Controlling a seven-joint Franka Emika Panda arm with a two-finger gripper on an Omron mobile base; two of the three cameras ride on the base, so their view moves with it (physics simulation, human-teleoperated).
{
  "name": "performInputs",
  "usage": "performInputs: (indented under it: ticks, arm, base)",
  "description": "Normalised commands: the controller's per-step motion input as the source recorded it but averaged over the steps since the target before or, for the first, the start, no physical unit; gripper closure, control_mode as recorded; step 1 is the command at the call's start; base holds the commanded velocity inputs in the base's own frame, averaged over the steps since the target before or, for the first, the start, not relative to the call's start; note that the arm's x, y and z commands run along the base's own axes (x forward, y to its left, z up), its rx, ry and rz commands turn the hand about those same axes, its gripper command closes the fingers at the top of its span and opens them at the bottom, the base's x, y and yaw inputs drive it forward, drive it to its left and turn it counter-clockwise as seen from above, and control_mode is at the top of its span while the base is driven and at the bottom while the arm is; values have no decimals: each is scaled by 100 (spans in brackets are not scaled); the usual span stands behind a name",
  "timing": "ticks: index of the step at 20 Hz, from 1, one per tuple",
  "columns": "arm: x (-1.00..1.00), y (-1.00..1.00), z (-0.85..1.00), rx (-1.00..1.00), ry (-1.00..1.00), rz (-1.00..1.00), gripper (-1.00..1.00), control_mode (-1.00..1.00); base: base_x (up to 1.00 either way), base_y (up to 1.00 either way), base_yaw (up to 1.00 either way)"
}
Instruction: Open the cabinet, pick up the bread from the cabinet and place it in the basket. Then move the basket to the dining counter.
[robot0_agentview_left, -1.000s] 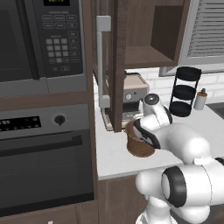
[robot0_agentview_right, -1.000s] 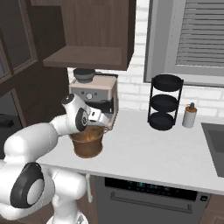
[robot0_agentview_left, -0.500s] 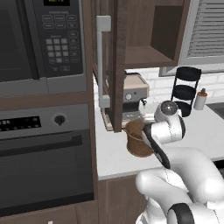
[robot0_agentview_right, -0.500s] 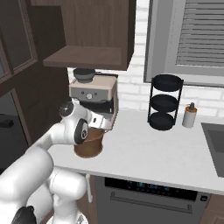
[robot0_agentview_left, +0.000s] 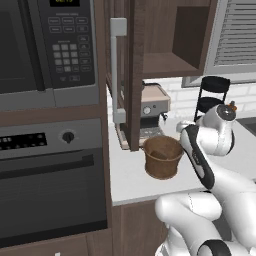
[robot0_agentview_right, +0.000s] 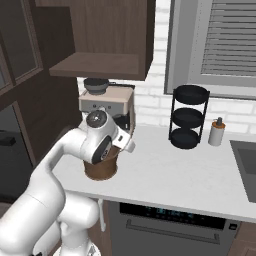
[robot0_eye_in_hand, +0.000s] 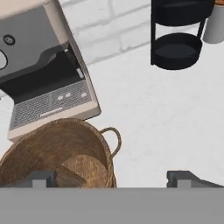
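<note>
The brown woven basket (robot0_agentview_left: 161, 158) (robot0_agentview_right: 100, 168) stands on the white counter in front of the coffee machine. In the hand view the basket (robot0_eye_in_hand: 43, 148) fills the lower left, and a small rounded golden-brown shape (robot0_eye_in_hand: 84, 168) lies in it, seemingly the bread. My gripper (robot0_eye_in_hand: 113, 177) is open, fingers wide apart, hovering over the basket's right rim with nothing between them. The cabinet (robot0_agentview_left: 170, 50) stands open, its door and grey bar handle (robot0_agentview_left: 117, 75) swung out, its shelf bare. The dining counter is out of view.
A coffee machine (robot0_agentview_left: 150, 107) (robot0_eye_in_hand: 48, 87) sits right behind the basket. A black tiered rack (robot0_agentview_right: 187, 117) (robot0_eye_in_hand: 177, 48) and a small bottle (robot0_agentview_right: 216, 132) stand to the right. The microwave (robot0_agentview_left: 45, 45) and oven (robot0_agentview_left: 50, 180) are on the left. White counter (robot0_agentview_right: 180, 175) stretches right of the basket.
My wrist has swung up and to the right, from over the basket to beside it. The basket has stayed in place.
</note>
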Motion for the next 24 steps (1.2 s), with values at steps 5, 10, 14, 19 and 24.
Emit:
performInputs:
  ticks: [5,10,14,19,24]
  arm:
    - [-25,3,-2,1,12,-2,-100,-100]
    - [-16,3,-21,7,9,3,-100,-100]
    - [1,17,-21,0,14,6,-100,-100]
    - [13,10,-30,0,13,1,-100,-100]
    - [25,0,-34,3,9,0,-100,-100]
  base:
    - [0,0,0]
    - [0,0,0]
    - [0,0,0]
    - [0,0,0]
    - [0,0,0]
